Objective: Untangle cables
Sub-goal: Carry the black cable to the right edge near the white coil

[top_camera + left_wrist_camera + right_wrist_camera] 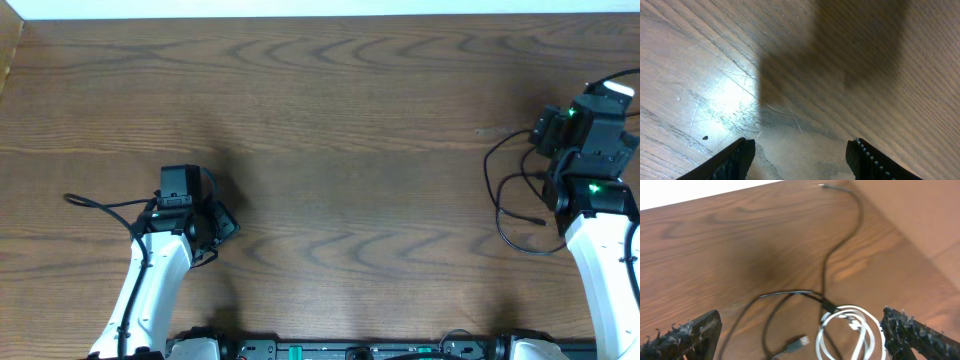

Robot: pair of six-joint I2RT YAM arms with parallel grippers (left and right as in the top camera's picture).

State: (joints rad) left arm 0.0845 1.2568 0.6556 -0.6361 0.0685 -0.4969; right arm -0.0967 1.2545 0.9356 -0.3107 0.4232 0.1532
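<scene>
A white cable point(850, 330) lies coiled on the wooden table, seen in the right wrist view. Thin black cables point(790, 296) cross and loop beside it. One ends in a small plug point(801, 341); another runs away to a far plug point(826, 186). In the overhead view the black cables point(497, 190) loop to the left of my right gripper point(590, 140), and the white one is hidden under that arm. My right gripper point(801, 317) is open above the tangle and holds nothing. My left gripper point(800, 150) is open and empty over bare wood, far from the cables, at the table's left point(200, 215).
The wooden table point(340, 120) stretches between the two arms. A thin black cord point(100, 204) trails left from the left arm. The table's right edge runs close beside the tangle point(920, 245).
</scene>
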